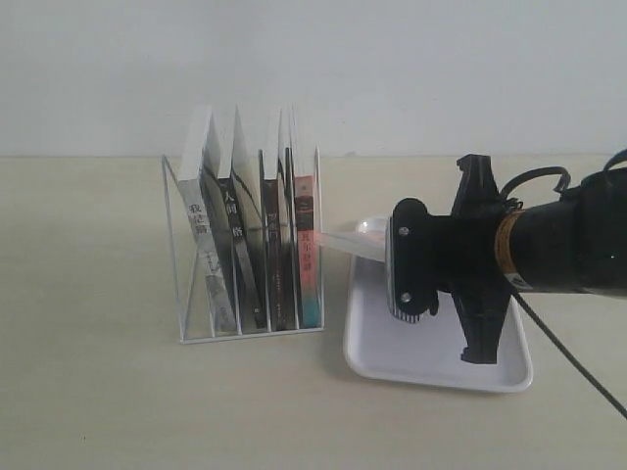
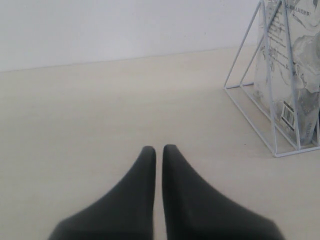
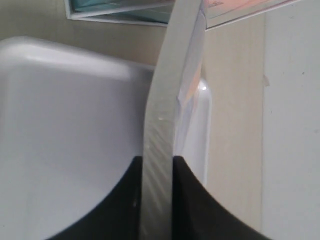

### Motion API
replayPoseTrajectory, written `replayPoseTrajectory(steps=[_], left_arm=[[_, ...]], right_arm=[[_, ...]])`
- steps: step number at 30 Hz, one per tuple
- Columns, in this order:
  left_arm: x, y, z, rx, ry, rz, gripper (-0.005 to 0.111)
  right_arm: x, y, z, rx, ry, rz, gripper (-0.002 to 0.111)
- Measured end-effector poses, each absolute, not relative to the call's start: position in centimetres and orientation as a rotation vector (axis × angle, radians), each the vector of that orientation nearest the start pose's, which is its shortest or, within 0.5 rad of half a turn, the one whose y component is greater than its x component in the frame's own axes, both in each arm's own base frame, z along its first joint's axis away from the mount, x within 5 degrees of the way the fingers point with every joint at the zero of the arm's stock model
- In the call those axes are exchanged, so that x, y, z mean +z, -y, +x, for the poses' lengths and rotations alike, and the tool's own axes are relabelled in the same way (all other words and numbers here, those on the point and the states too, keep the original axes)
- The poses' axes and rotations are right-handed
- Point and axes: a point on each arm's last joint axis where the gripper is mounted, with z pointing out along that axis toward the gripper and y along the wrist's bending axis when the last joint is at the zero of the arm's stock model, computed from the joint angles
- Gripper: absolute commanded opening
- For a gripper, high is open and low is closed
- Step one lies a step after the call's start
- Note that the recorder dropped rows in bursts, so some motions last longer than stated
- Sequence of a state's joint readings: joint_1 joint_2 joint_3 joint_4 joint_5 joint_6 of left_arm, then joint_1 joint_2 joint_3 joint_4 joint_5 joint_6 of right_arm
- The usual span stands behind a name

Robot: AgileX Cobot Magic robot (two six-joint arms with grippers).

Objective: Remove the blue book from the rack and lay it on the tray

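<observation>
**Clenched right gripper (image 3: pixel 157 160) holds a book tilted over the tray (image 1: pixel 431 380)**

Black fingers (image 3: pixel 192 200) pinch a pale page block seen edge-on, with a peach tint along one face. Cover unreadable. I take it for the blue book (image 1: pixel 348 242): out of the rack (image 1: pixel 251 335), steeply tilted, hanging above the tray and apparently not resting on it. Its free end juts past the tray's rack-side rim and sits just beside the rack's end upright. Contact there can't be judged.

In the rack stand a white-spined book (image 1: pixel 199 220), two dark spines (image 1: pixel 235 245) and a pink-and-teal-spined book (image 1: pixel 306 255). The left gripper (image 2: pixel 159 149) has its fingers pressed together on nothing, idle over the table (image 1: pixel 98 392).

Step in hand, by my reading: the lay-down. To do it well, draw the book away from the rack until it sits wholly inside the rim. Bring it level and lower it until the underside bears on the tray. Only then ease the fingers apart.
</observation>
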State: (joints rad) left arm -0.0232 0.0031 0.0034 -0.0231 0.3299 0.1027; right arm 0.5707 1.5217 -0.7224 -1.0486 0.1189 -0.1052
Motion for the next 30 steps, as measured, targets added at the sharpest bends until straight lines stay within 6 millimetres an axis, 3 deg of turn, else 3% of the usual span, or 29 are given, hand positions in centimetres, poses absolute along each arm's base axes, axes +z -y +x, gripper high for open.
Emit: replayPoseTrajectory(steps=[6, 13, 15, 16, 19, 26, 30], left_arm=[[18.2, 0.2, 5.4, 0.034, -1.817, 0.1, 0.005], [18.2, 0.2, 5.4, 0.034, -1.817, 0.1, 0.005], [18.2, 0.2, 5.4, 0.034, -1.817, 0.1, 0.005], [18.2, 0.2, 5.4, 0.034, -1.817, 0.1, 0.005], [18.2, 0.2, 5.4, 0.034, -1.817, 0.1, 0.005], [18.2, 0.2, 5.4, 0.034, -1.817, 0.1, 0.005], [18.2, 0.2, 5.4, 0.034, -1.817, 0.1, 0.005]], right_arm=[[18.9, -13.6, 25.4, -0.494, -1.818, -1.678, 0.067], [19.1, -12.8, 25.1, -0.506, -1.976, -1.541, 0.068], [20.6, -12.2, 24.6, -0.533, -1.972, -1.485, 0.068], [21.3, -12.0, 24.4, -0.533, -1.966, -1.461, 0.065], [25.5, -11.3, 22.6, -0.439, -1.896, -1.277, 0.056], [30.6, -9.3, 19.6, -0.334, -1.822, -0.992, 0.002], [33.1, -7.3, 17.2, -0.271, -1.82, -0.766, 0.0]])
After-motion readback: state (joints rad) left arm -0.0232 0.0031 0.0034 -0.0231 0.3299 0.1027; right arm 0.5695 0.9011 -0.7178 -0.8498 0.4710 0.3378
